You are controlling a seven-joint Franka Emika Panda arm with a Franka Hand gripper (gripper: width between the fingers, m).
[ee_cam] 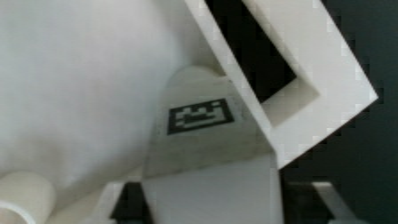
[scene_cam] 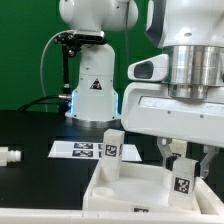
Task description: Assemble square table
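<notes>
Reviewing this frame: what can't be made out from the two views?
- End effector: in the exterior view both fingers show below the wrist housing; whether the fingers actually clamp the short white tagged leg is unclear in both views.
- White plastic square tabletop panel: its near side is partly hidden behind the white rail in front in the exterior view.
- Small white peg-like part: cut off by the exterior view's left edge.
- Flat white marker board: tags too small to read.

tabletop (scene_cam: 125, 185): white plastic, smooth, matt
leg (ee_cam: 210, 150): white plastic, smooth, faint sheen; carries a printed black-and-white tag
table (scene_cam: 30, 130): black, matt, even surface
marker board (scene_cam: 85, 149): thin, flat, white, paper-like printed tags
arm housing (scene_cam: 180, 105): white glossy plastic under a ribbed, shiny metal collar
</notes>
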